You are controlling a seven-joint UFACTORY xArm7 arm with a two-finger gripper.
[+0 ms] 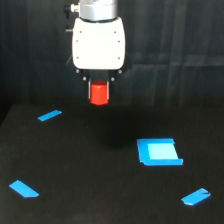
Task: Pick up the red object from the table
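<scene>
Gripper (99, 93) is seen in the exterior view below a white housing (98, 43), itself hung from a grey metallic collar (98, 8) that is cut off by the top edge of the frame; the rest of the arm is out of view. Fingers (90, 90) are dark and merge with the dark background, so their outline is hard to make out; only thin dark strips are discerned on either side of the red object. Jaws are noted as closed narrowly on the red object (99, 93), which sits between them directly under the housing. Contact on the far side of the block cannot be confirmed.

Table (85, 175) is recorded as a broad matte black surface; its far edge is barely separable from the dark ribbed backdrop behind. The red object is held well above the table, apart from it, with a faint darker patch visible on the surface below.

Blue square patch (159, 152) lies flat toward the exterior view's right, below and to the side of the gripper. Three blue tape strips are logged: one (49, 115) at the exterior view's left, near mid-height; one (23, 189) at lower left; one (195, 197) at lower right. Image is soft throughout; fine detail on the housing screws is blurred.
</scene>
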